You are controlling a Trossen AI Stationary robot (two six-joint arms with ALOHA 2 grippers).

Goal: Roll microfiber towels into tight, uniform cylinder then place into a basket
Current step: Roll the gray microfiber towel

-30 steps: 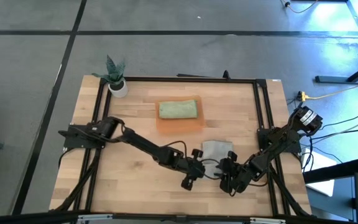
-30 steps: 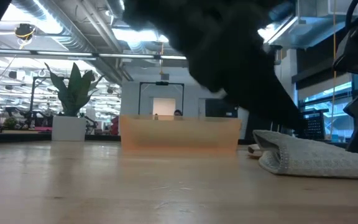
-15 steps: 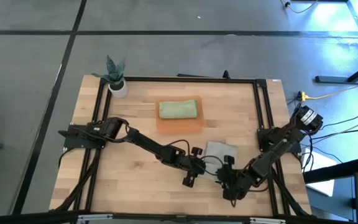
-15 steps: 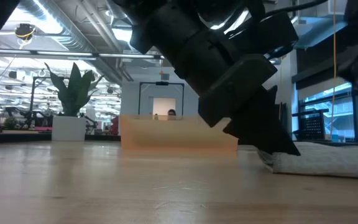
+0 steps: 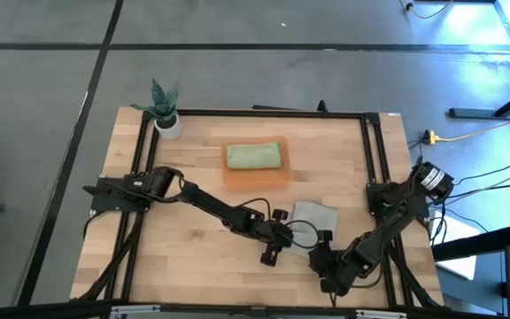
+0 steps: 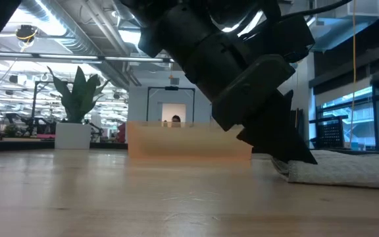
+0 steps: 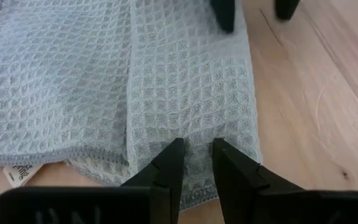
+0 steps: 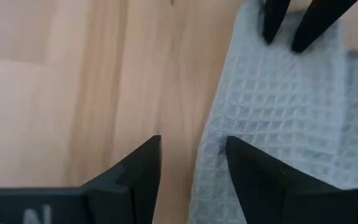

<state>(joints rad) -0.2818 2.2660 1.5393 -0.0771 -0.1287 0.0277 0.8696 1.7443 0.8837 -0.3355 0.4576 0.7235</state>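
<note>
A grey waffle-weave towel lies flat on the wooden table, right of the middle. A folded strip runs along its near side. My left gripper reaches in from the left, slanting down onto the strip's left end, shut on it. My right gripper stands open at the strip's other end, one finger over the cloth and one over bare wood; whether it touches I cannot tell. A rolled green towel lies in the orange basket farther back. My left gripper has the grey towel's folded strip at its left end, close to the hem. The fingers come slanting down from the table's left, and a narrow ridge of cloth shows between them. The towel lies on the table.
A small potted plant stands at the far left corner. A black frame rail runs round the table's edges. Bare wood lies left of and nearer than the grey towel.
My left gripper has come down onto the towel's left end and its fingers have drawn closer. My right gripper has rolled and pulled back toward the table's near edge. The towel's end, which stood up in a fold, now lies lower.
</note>
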